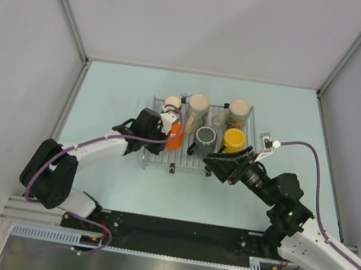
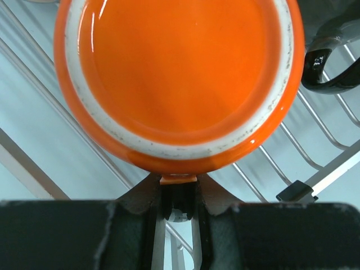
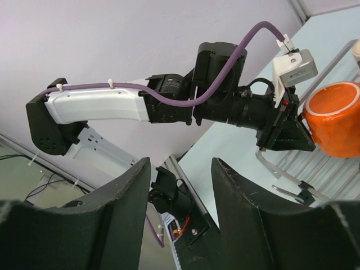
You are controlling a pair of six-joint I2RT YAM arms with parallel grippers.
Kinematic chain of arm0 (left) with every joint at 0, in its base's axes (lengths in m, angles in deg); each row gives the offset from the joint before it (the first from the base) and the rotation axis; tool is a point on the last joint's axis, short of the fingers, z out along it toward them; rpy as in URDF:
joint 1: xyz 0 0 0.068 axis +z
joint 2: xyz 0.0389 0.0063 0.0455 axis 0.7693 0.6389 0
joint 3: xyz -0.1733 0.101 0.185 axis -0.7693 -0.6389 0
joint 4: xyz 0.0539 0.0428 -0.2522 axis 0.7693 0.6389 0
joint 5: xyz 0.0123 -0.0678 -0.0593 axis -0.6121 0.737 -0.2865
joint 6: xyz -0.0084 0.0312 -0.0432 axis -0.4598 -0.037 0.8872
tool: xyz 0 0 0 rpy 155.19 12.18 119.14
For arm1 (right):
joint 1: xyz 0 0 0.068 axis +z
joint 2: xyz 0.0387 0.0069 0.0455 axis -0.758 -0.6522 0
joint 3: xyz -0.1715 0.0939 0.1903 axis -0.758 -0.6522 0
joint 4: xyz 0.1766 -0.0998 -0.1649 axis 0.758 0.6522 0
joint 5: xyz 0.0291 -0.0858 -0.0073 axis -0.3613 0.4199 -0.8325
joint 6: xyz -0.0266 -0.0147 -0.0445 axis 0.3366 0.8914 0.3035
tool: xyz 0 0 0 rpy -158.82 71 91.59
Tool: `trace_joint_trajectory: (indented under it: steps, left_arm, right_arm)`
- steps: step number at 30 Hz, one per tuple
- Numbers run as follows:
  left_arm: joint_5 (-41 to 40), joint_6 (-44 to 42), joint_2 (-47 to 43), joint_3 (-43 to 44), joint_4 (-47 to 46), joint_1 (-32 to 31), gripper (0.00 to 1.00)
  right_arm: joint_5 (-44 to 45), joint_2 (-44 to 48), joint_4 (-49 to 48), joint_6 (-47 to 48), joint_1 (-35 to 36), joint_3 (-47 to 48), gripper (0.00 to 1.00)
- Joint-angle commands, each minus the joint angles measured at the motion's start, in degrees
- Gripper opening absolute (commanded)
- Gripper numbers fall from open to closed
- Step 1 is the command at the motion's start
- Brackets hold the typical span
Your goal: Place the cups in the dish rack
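Handle (image 2: 179, 179) of orange mug (image 2: 180, 79) sits inside left claw (image 2: 179, 190).

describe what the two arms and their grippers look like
The left arm and right arm have white shells between bulky black joints, each with a purple cable zip-tied along it. The left gripper and right gripper are matte black with two broad, tapering fingers; a small pale camera box sits at each wrist.
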Motion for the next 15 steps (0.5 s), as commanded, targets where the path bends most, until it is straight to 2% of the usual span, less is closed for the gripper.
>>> trace_joint_trajectory:
  steps: [1, 4, 9, 11, 15]
  left_arm:
    - [-0.6, 0.8, 0.5, 1.7, -5.9, -0.3, 0.01]
    - [-2.8, 1.1, 1.3, 1.8, -5.9, -0.3, 0.01]
    - [-3.2, 3.6, 2.5, 1.8, -5.6, -0.3, 0.10]
    - [-3.3, 3.8, 2.7, 2.1, -5.1, -0.3, 0.21]
    - [-2.2, 4.0, 2.4, 2.0, -4.8, -0.3, 0.33]
  right_arm:
    - [0.2, 1.1, 2.7, 1.6, -1.1, 2.8, 0.53]
    - [-0.1, 1.0, 3.9, 1.9, -1.8, 3.1, 0.55]
    - [-0.6, 0.4, 4.8, 1.5, -3.9, 3.0, 0.56]
    - [-1.2, 0.2, 4.9, 1.4, -4.9, 3.0, 0.56]
    - [-2.4, -0.2, 5.2, 0.9, -6.7, 3.1, 0.57]
